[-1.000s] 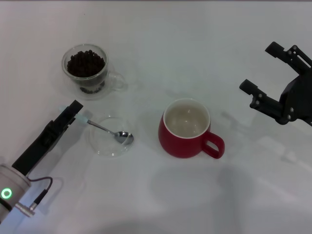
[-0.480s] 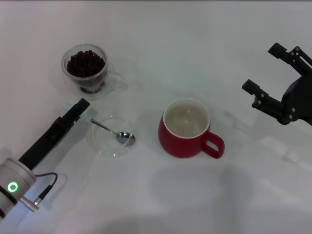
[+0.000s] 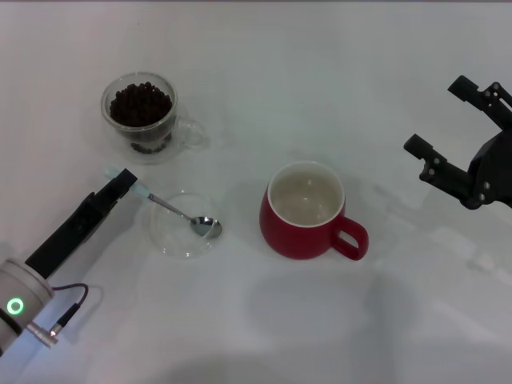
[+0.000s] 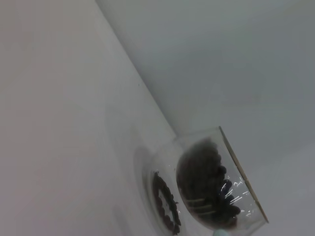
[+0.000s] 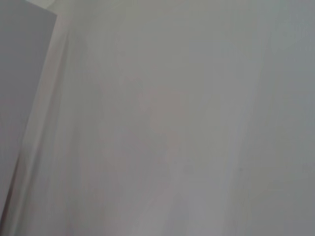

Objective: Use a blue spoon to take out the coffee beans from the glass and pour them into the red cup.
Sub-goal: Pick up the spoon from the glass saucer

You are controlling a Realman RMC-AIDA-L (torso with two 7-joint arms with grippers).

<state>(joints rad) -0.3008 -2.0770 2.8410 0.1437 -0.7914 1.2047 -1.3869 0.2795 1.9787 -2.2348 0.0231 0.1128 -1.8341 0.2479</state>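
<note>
In the head view my left gripper (image 3: 123,183) is closing on the pale handle of the blue spoon (image 3: 178,211), left of centre. The spoon's metal bowl rests in a shallow clear dish (image 3: 164,237). Behind it stands the glass (image 3: 141,117), heaped with dark coffee beans (image 3: 141,103). The left wrist view shows the same glass (image 4: 206,189) and coffee beans (image 4: 204,177) from the side. The red cup (image 3: 304,214) stands at centre with its cream inside bare and its handle turned to the right. My right gripper (image 3: 438,114) hangs open at the far right, apart from everything.
A plain white tabletop (image 3: 320,80) carries all of these things. The right wrist view shows only the bare pale surface.
My left gripper swung the spoon's handle a little back and forth, and the spoon bowl slid slightly right in the dish. The right gripper drifted a little to the right.
</note>
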